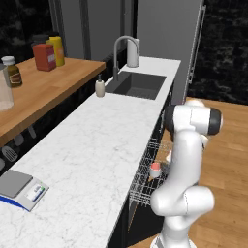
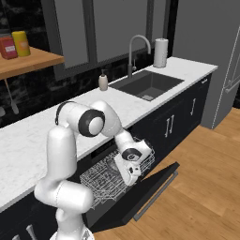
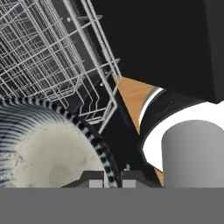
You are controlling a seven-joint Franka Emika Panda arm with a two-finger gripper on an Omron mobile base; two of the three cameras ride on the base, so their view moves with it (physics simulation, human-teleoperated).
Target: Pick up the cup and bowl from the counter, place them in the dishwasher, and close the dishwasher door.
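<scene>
In the hand view, the round off-white bowl (image 3: 48, 153) with a dark striped rim is cut off by the left and bottom edges, so the two dark fingertips (image 3: 95, 183) barely show and their grip is unclear. In the left base view, the white arm hides part of the white wire rack (image 1: 145, 177), and the small white cup with red inside (image 1: 155, 169) is in full view.

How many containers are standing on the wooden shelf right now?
4: a red canister and a yellow bottle at the far end, a brown jar nearer, and a clear tumbler at the picture's left edge. More may stand beyond that edge.

Glossy white rounded arm (image 1: 186, 160), dark joint caps
</scene>
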